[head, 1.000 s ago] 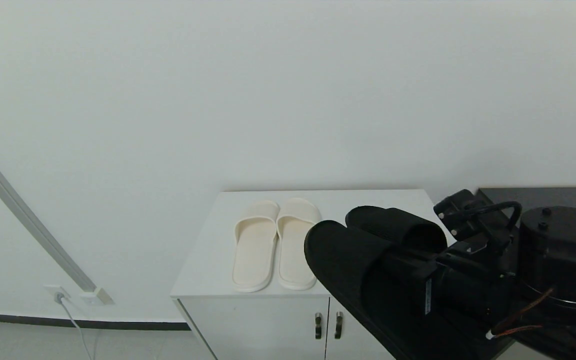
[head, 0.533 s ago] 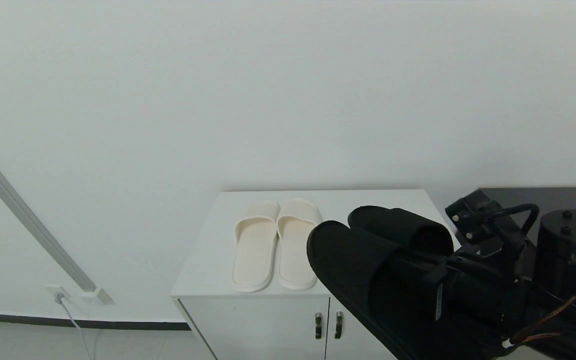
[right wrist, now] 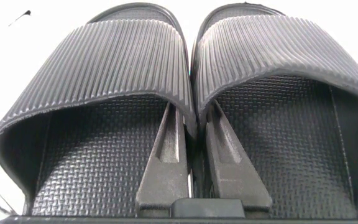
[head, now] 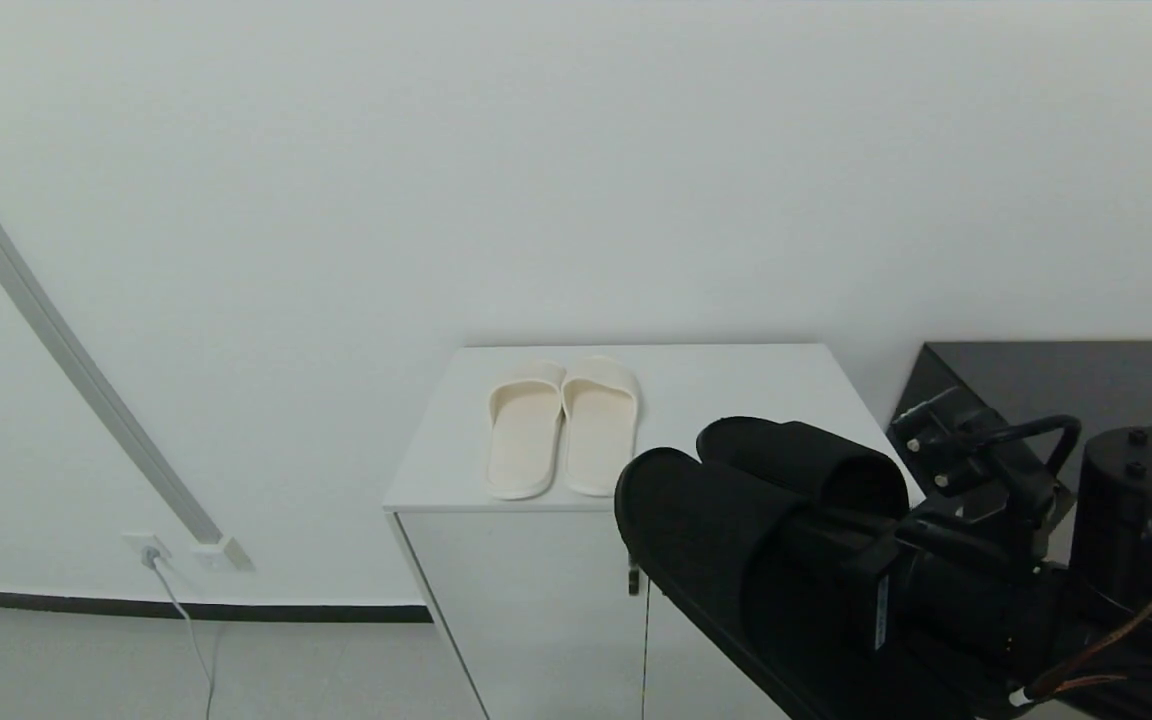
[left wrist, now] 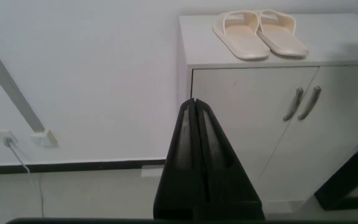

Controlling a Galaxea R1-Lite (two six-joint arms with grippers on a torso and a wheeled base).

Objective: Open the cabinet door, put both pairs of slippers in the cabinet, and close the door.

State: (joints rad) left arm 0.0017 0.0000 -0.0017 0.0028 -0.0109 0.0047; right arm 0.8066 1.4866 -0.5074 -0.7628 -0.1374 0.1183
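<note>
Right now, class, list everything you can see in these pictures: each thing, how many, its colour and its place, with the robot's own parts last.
cream slippers: one pair, cream, side by side on top of the cabinet.
black slippers: one pair, black, held in the air in front of the cabinet's right side.
cabinet: one, white, against the wall, both doors shut.
door handles: two, grey metal, where the doors meet.
wall socket: one, white, low on the wall left of the cabinet, cable plugged in.
cable trunking: one, grey, slanting down the wall.
dark table: one, black, right of the cabinet.
left gripper: one, black, shut, empty.
right gripper: one, black, clamping the slippers' inner walls.
</note>
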